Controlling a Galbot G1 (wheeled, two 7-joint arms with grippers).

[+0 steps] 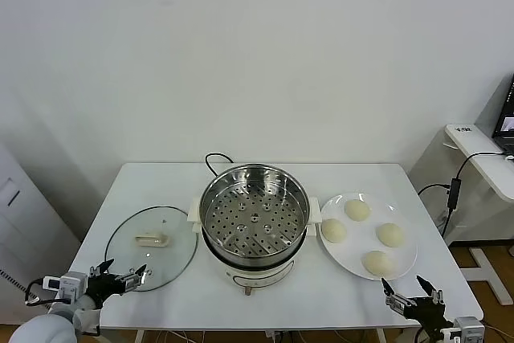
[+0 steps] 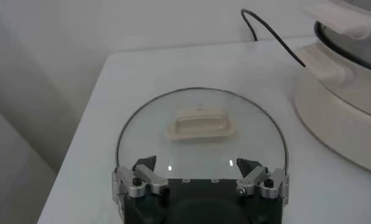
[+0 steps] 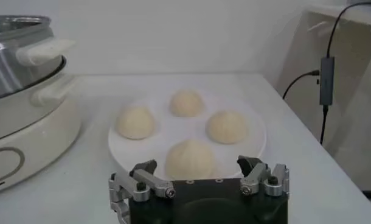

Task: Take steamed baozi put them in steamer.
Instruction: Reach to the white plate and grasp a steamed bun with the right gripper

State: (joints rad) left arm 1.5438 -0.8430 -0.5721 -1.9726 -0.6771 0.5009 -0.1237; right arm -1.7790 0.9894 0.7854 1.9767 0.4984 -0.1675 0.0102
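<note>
Fingers spread wide and empty on both grippers: left gripper (image 1: 126, 279) low at the near left corner of the table (image 1: 161, 182), just short of the glass lid (image 1: 151, 246); right gripper (image 1: 409, 294) low at the near right corner, just short of the plate (image 1: 405, 267). Nothing held, nothing touched.

Four buns (image 1: 357, 210) (image 1: 333, 230) (image 1: 389, 234) (image 1: 376, 262) on the plate, just right of the steamer (image 1: 254, 218). Steamer open in the middle of the table, holed tray bare, lid flat on the table to its left, cord (image 1: 215, 158) trailing behind. No bun moved yet.

Likely trouble from here:
- Soft dough: too hard a squeeze probably dents or tears a bun; too light a one probably drops it over the table.
- Buns close together: a wide approach to the nearest bun may nudge its neighbours or shove the plate.
- Tall steamer wall with a side handle (image 1: 314, 229) facing the plate: too low a carry could clip the rim or handle.

Pose: both arms tucked low at the near edge, wrists level, fingers aimed forward; right one lined up on the nearest bun, left one parked facing the lid handle (image 2: 201, 123).
</note>
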